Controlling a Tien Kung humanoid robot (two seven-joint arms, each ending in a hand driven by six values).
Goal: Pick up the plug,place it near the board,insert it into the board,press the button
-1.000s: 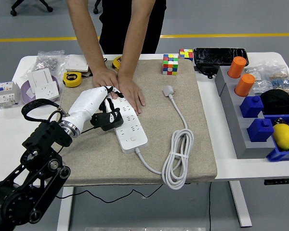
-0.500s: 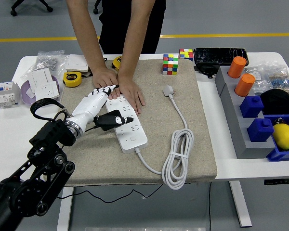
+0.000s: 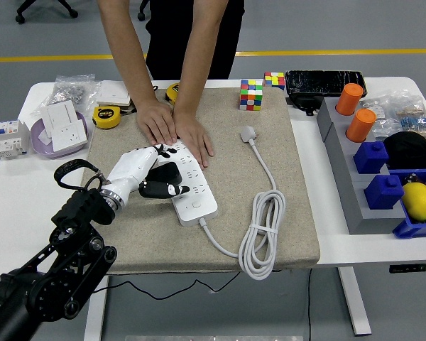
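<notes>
Left robot hand (image 3: 150, 179): white, fingers curled around the black plug (image 3: 162, 182), resting at the left edge of the board (image 3: 187, 183). Against the frames of a second ago, the hand has hardly moved sideways but sits lower; the plug still lies over the board's sockets. Whether the pins are seated cannot be told.

Board: white power strip lying diagonally on the beige mat (image 3: 284, 213), its own white cable (image 3: 263, 227) coiled to the right, ending in a loose white plug head (image 3: 249, 133).

Person's hands (image 3: 174, 128): both pressed flat on the board's far end, steadying it, unchanged in position.

Judgement: insertion appears under way or just reached; the button press is yet to come.

Right arm: not visible.

Desk (image 3: 14, 199), periphery: tape measure (image 3: 106, 116) at the far left, cube puzzles (image 3: 251, 94) at the far edge, blue bin and grey block with orange cylinders (image 3: 349, 98) on the right.
</notes>
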